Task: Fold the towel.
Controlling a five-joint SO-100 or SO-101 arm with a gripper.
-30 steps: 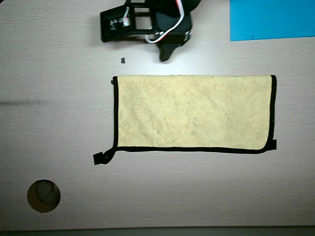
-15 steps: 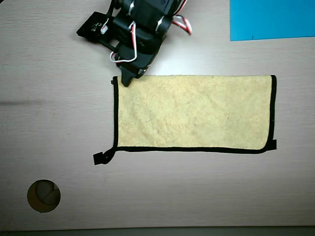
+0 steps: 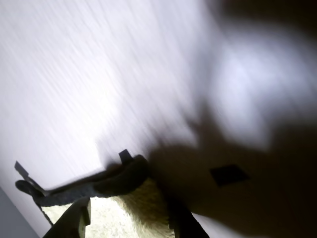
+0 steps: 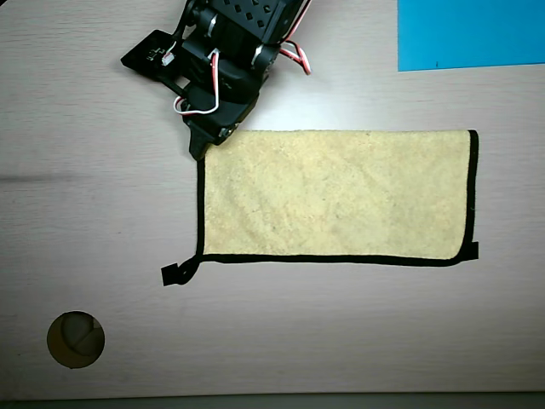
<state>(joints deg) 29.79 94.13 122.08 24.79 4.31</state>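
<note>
The towel (image 4: 336,194) lies flat on the table, a pale yellow fuzzy rectangle with black trim, long side running left to right. In the overhead view my gripper (image 4: 202,148) has come down from the top onto the towel's top-left corner. The blurred wrist view shows my gripper (image 3: 126,206) open. One dark finger (image 3: 74,220) stands on either side of the towel (image 3: 124,220), and its black-trimmed corner edge (image 3: 99,183) lies just ahead of them. Nothing is lifted; the towel's outline is undisturbed.
A bright blue sheet (image 4: 471,34) lies at the top right. A round hole (image 4: 76,339) sits in the table at bottom left. Black tape squares (image 4: 174,273) mark the towel's lower corners, and another tape square (image 3: 228,174) shows in the wrist view.
The arm swung left and down from above the towel's top edge until its gripper reached the top-left corner. The towel has not moved.
</note>
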